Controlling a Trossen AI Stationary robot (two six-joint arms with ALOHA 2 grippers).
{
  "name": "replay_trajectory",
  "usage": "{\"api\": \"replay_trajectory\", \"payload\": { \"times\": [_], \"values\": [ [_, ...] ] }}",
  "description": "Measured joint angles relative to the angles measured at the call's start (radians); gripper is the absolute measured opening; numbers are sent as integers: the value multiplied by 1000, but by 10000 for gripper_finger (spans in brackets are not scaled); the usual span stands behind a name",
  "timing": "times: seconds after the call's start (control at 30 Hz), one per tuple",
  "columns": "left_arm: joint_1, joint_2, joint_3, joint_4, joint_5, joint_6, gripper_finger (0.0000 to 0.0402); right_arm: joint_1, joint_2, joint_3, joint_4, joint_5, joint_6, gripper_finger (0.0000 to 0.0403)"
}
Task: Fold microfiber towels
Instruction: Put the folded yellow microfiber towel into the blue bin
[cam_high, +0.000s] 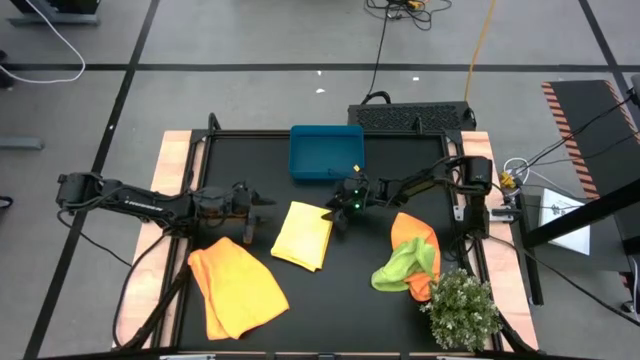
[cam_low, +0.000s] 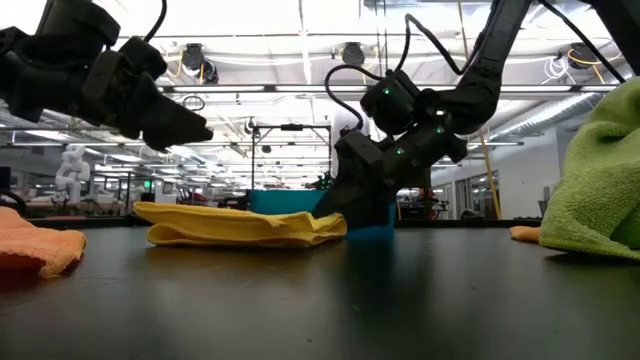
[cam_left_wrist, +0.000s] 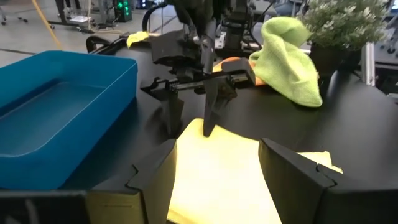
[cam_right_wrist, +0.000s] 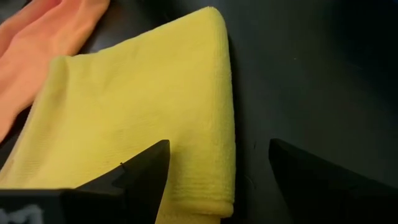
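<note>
Working left to right, we first meet the orange towel (cam_high: 236, 288) at the near left of the table (cam_high: 370, 310). It lies doubled over but loose and askew, so we judge it not yet neatly folded. Just above it our left gripper (cam_high: 262, 205) hovers beside the yellow towel's left edge, jaws wide and holding nothing.

The yellow towel (cam_high: 303, 234) sits mid-table as a flat, narrow rectangle, apparently folded once. In the low view it shows stacked layers (cam_low: 240, 226). We take this as the towel in hand, probably with one more fold to go.

Our right gripper (cam_high: 336, 212) is at that towel's far right corner. Its jaws are wide, straddling the towel's edge (cam_right_wrist: 186, 106) without gripping it.

Further right, a second orange towel (cam_high: 412, 232) and a green towel (cam_high: 405, 268) lie crumpled together, overlapping. Neither is started. So we count perhaps one towel partly done and three left.

Behind the yellow towel stands the tray (cam_high: 326, 152), close to the right gripper, which limits room for a fold away from us. The plant (cam_high: 462, 308) at the near right corner touches or nearly touches the green towel and may crowd a reach there.
</note>
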Motion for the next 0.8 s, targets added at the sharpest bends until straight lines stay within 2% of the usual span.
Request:
{"api": "replay_trajectory", "payload": {
  "times": [0.1,0.5,0.8],
  "values": [
    [0,0,0,15,20,-1,230,0,2,0,-2,-7,0,259],
    [-1,0,0,23,27,-24,230,-11,2,-1,-19,-62,-2,187],
    [-1,5,3,23,26,-24,230,-11,4,-3,-13,-63,-35,90]
  ]
}}
